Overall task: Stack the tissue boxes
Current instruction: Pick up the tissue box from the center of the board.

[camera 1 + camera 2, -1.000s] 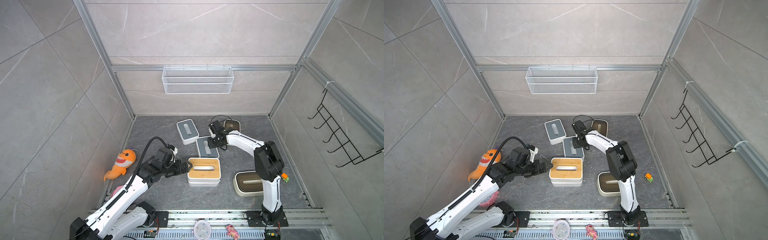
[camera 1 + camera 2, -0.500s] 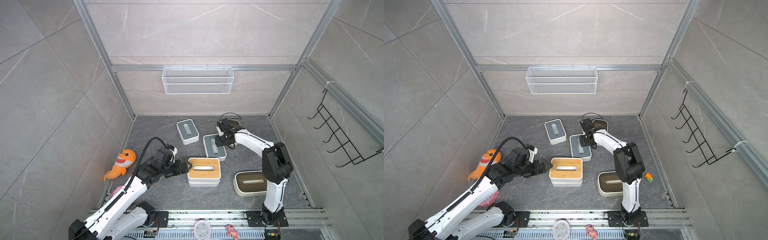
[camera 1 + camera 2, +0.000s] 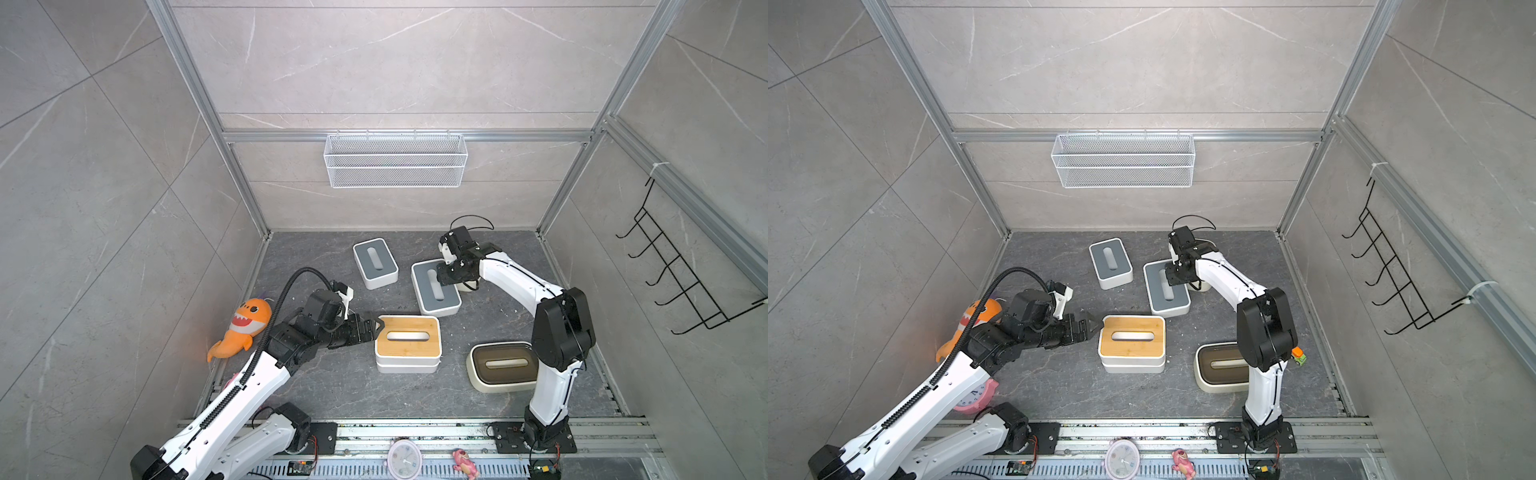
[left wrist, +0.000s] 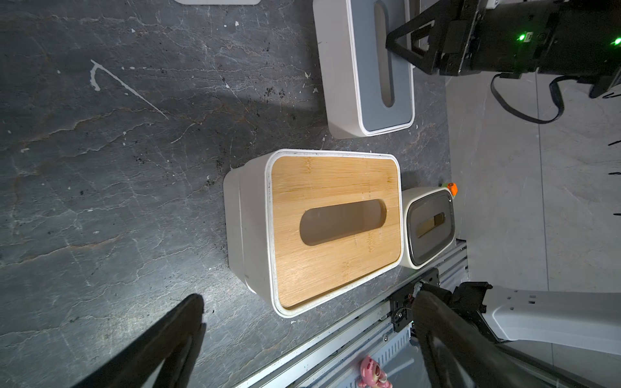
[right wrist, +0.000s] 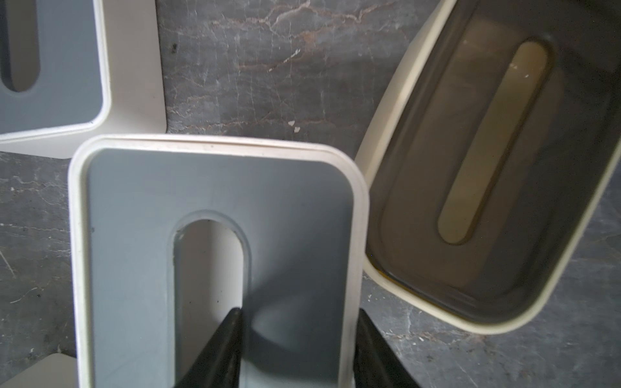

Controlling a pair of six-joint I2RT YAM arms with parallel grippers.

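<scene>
The right gripper (image 3: 449, 277) is clamped on a grey box (image 3: 436, 291): one finger (image 5: 228, 339) is set in the slot, the other outside the long wall. This box is located at centre rear, with its long axis run front to back, slightly skewed. A second grey box (image 3: 375, 263) is aligned similarly, near its left. The left gripper (image 3: 374, 329) is spread wide, just beside the short end of a bamboo box (image 3: 408, 336). That box is stacked on its twin (image 3: 407, 368), with the long axis crosswise. A cream box (image 3: 498, 365) is laid crosswise at front right. The other cream box (image 5: 487, 161) is angled just beside the held box.
</scene>
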